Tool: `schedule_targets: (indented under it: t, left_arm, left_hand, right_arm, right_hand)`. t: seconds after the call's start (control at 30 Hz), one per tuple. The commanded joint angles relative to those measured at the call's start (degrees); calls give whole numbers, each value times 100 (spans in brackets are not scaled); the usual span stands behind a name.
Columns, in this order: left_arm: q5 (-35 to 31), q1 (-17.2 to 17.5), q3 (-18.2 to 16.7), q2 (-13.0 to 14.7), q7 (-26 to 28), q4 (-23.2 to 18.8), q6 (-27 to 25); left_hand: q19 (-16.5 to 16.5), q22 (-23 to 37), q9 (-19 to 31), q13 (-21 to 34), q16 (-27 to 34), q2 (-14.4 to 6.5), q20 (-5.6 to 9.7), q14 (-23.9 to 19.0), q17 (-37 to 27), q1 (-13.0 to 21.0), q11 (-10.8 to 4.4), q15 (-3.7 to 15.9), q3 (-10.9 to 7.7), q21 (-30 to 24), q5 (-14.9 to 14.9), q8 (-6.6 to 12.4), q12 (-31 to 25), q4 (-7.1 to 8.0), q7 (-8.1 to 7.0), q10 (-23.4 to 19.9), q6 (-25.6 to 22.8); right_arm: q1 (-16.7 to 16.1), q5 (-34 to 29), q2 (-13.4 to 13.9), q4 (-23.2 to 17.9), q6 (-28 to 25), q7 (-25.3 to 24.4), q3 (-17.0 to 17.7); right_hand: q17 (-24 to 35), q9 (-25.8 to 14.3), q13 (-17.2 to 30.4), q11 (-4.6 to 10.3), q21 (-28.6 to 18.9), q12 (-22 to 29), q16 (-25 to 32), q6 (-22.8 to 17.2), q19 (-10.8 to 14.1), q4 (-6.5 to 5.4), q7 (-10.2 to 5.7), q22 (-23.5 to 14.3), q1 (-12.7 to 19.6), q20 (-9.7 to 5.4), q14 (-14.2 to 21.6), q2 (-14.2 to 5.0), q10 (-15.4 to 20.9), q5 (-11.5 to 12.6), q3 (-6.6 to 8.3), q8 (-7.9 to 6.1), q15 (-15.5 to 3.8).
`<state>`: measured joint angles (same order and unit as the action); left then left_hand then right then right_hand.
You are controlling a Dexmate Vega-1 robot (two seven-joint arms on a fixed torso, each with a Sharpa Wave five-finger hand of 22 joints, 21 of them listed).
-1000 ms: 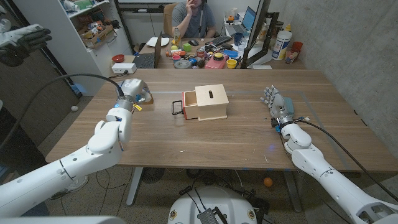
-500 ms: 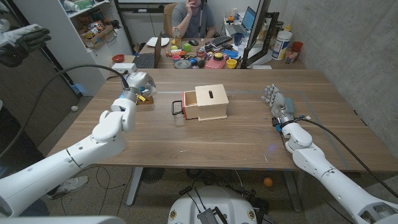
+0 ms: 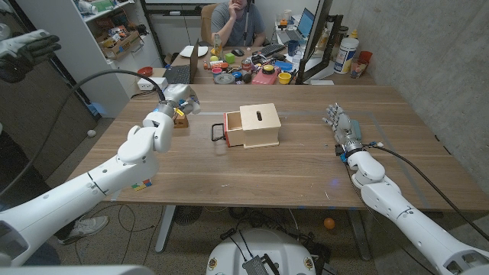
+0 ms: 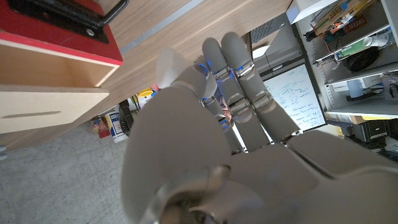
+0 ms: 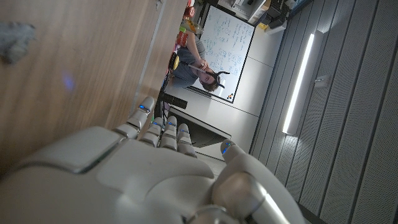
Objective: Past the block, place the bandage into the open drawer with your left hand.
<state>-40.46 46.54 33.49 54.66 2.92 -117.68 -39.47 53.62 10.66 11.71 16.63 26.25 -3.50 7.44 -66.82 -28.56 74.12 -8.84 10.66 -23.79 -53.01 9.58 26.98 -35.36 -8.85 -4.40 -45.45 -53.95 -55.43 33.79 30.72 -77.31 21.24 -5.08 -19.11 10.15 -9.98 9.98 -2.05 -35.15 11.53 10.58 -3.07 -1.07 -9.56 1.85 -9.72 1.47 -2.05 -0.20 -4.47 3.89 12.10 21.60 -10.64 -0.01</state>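
Note:
My left hand (image 3: 177,98) hovers over the table's far left, just left of the wooden box (image 3: 260,126). In the left wrist view this hand (image 4: 211,118) pinches a pale flat strip, seemingly the bandage (image 4: 169,62), between thumb and fingers. The box's red-fronted drawer (image 3: 231,130) is pulled out toward my left hand, black handle (image 4: 102,15) outward. A small brown block (image 3: 180,121) stands right under the left hand. My right hand (image 3: 341,126) is held edge-on above the table's right with fingers apart, holding nothing.
A small multicoloured block (image 3: 142,184) lies on the table beside my left forearm. Behind the wooden table (image 3: 306,168) a second table carries clutter (image 3: 248,72), and a person (image 3: 238,21) sits there. Shelves (image 3: 114,34) stand at the far left.
My left hand has moved away from me and toward the box, now over the brown block. The multicoloured block has come into view beside the forearm. The right hand stays put.

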Motion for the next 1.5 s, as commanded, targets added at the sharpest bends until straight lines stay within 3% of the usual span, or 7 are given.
schedule_targets:
  t: [0.03,0.73,1.5]
  left_arm:
    - [-116,-402,175,-231,-308,100,453]
    - [-76,-817,351,-610,-714,310,1100]
    - [149,-1012,445,-689,-1252,328,1795]
  left_hand:
    - [56,4,3,395,-17,-44,406,-304,-5,35,-38,251,-64,-65,54,-27,-29,53,389,-756,-446]
    - [48,0,9,403,-69,-30,402,-355,-2,42,-37,255,-87,-116,55,-68,3,48,379,-776,-465]
    - [14,-7,18,447,-148,-13,400,-373,1,47,-69,256,-116,-166,54,-121,34,48,366,-779,-476]
  right_arm:
    - [-61,-63,48,-79,22,-24,-2]
    - [49,-104,-7,86,108,57,-48]
    - [74,-43,69,0,22,133,-21]
  right_hand:
    - [-7,-28,23,29,32,-2,-4,3,43,23,7,-32,57,-152,58,-408,28,18,2,4,-4]
    - [-6,-28,23,6,68,-6,-6,9,63,23,8,-34,63,-155,60,-407,24,17,9,4,-10]
    - [-2,-28,23,15,106,-3,0,-4,85,16,9,-35,57,-139,78,-404,34,15,10,-3,2]
